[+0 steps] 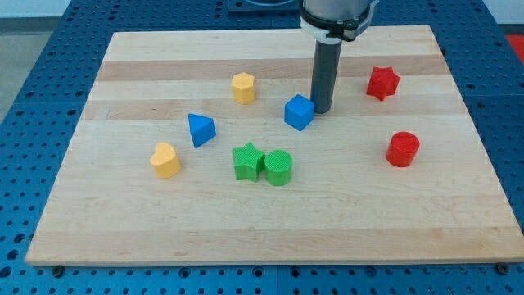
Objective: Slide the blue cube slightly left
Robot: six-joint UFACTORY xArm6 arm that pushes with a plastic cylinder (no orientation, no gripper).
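The blue cube (pixel 300 112) sits near the middle of the wooden board (pixel 123 229). My tip (pixel 322 110) stands just to the cube's right, touching or nearly touching its right side. The dark rod rises straight up from there to the view's top.
A blue triangular block (pixel 201 129) lies left of the cube. A yellow hexagon block (pixel 243 87) is up-left. A yellow heart block (pixel 165 160) is far left. A green star (pixel 247 161) and green cylinder (pixel 278 168) sit below. A red star (pixel 382 83) and red cylinder (pixel 403 149) are on the right.
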